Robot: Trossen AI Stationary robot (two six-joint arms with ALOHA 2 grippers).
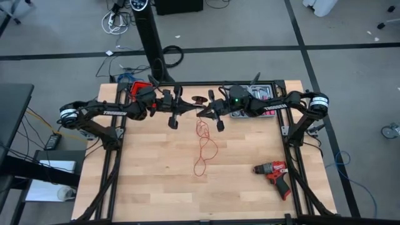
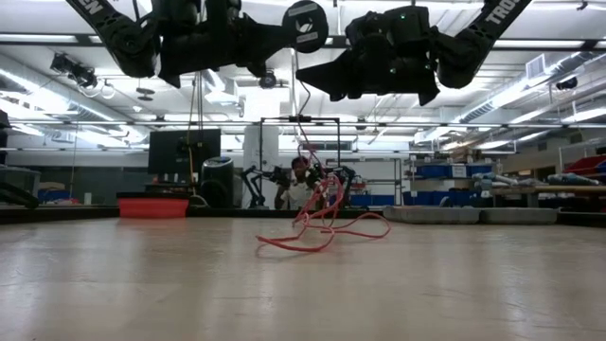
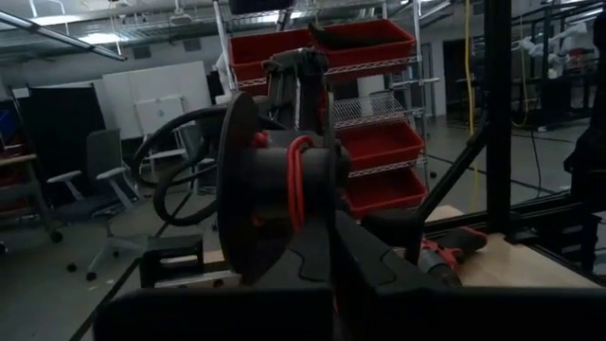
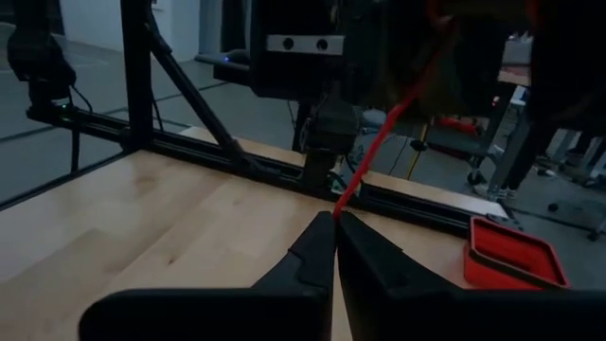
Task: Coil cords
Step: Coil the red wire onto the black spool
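**Red wire pinched between two raised claws, its slack looped on the table**

The thin, glossy red wire [image 1: 203, 145] trails in loose, irregular loops across the pale, smooth-grained wooden tabletop [image 1: 150, 175], near the middle and slightly toward the far edge. From those loops it rises to the two dark, matte, angular claws that meet above the table's far half.

The right claw [image 4: 335, 220] has its tapered black fingers pressed together on the wire, which runs taut and straight away from the tips. The left claw [image 1: 195, 110] is also closed; its wrist view shows several turns of the red wire wound around a dark round hub [image 3: 284, 185] beside it, so that claw has the coiled end.

A red-and-black cordless drill [image 1: 274, 174] of hard plastic lies on the near right of the table, well apart from the wire.
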